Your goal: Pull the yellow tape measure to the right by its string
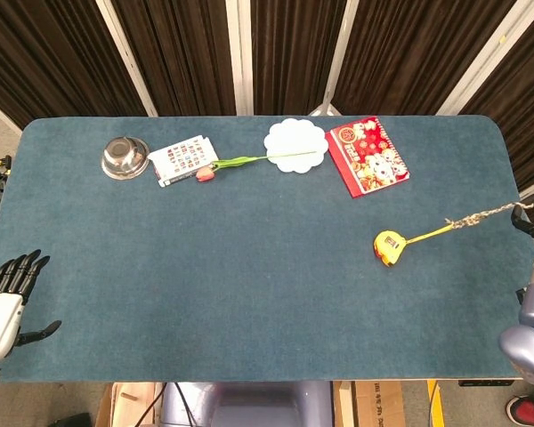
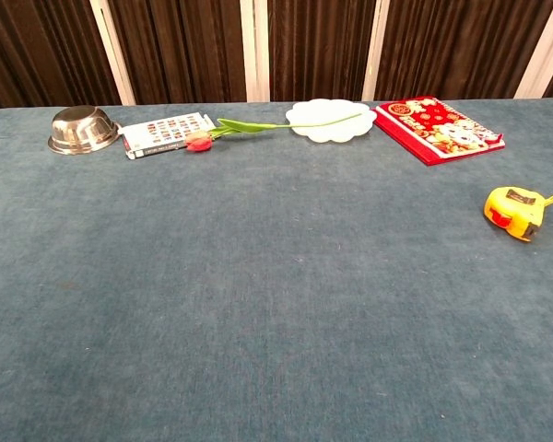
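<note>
- The yellow tape measure (image 1: 389,246) lies on the blue felt-covered tabletop (image 1: 249,294), toward 3 o'clock from the centre, below the red picture book (image 1: 367,155) and well apart from it.
- From its case a short yellow length runs out toward 2 o'clock and joins a knotted tan string (image 1: 485,214), which heads off over the tabletop's right edge; the line looks taut and straight, which suggests it is under pull.
- The right hand (image 1: 522,216) is only partly in the head view at the far right edge. Dark fingers show where the string ends, so it probably grips the string, but I cannot tell how it is closed.
- The left hand (image 1: 7,289) hovers over the tabletop's lower left corner, around 8 o'clock, fingers apart and holding nothing, clear of the pull.
- In the chest view the tape measure (image 2: 513,211) sits near the right edge of the frame, and neither hand shows.
- Along the far side, from 10 to 1 o'clock, sit a small steel bowl (image 1: 125,157), a patterned white card (image 1: 183,159), a red tulip on a green stem (image 1: 249,163) whose stem tip lies on a white scalloped plate (image 1: 295,146), then the book. All are out of the tape measure's path.
- The task looks well along; about a quarter of the tabletop remains to the right.
</note>
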`<state>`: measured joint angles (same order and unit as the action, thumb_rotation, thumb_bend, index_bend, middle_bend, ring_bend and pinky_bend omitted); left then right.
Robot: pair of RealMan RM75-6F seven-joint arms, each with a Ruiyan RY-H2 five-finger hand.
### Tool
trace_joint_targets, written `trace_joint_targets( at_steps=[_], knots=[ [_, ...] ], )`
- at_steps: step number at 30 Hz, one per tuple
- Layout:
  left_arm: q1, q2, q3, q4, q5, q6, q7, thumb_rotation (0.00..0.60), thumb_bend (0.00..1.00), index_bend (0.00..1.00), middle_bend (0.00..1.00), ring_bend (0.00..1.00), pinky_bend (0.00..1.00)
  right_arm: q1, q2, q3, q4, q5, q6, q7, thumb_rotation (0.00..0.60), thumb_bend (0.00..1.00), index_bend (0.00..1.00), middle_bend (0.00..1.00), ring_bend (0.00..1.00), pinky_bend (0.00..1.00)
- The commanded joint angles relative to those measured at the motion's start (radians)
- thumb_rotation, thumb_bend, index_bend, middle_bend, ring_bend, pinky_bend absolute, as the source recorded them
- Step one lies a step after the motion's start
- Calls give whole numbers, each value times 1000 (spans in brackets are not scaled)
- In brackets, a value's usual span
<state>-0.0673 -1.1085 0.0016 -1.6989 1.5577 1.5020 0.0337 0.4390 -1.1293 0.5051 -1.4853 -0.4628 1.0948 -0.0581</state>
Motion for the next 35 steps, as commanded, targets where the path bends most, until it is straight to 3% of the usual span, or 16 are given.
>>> trace_joint_targets(
  at_steps=[1,3,14,21,24,31,35],
  knots=[
    [0,0,0,0,-1,-1,0,600,0,0,0,0,0,-8,2,-21,4,-25,-9,-6,600,471,80,37,0,0],
    [0,0,0,-1,-1,-1,1,600,0,0,0,0,0,-15,1,-42,6,-53,-16,-9,600,473,0,0,0,0],
    [0,2,1,-1,1,-2,1,600,0,0,0,0,0,-81,12,-128,-74,-241,23,37,600,376,0,0,0,0],
    [0,3,6,2,10,-2,7,600,0,0,0,0,0,-203,41,-267,-246,-583,157,109,600,350,0,0,0,0],
    [1,5,7,3,8,-4,14,600,0,0,0,0,0,-259,51,-355,-296,-754,224,118,600,349,0,0,0,0],
    [-1,2,6,14,-3,-13,29,600,0,0,0,0,0,-352,29,-482,-292,-1014,379,51,600,349,0,0,0,0],
    [0,0,4,23,-10,-14,32,600,0,0,0,0,0,-366,-8,-475,-254,-1030,416,44,600,348,0,0,0,0]
  ],
)
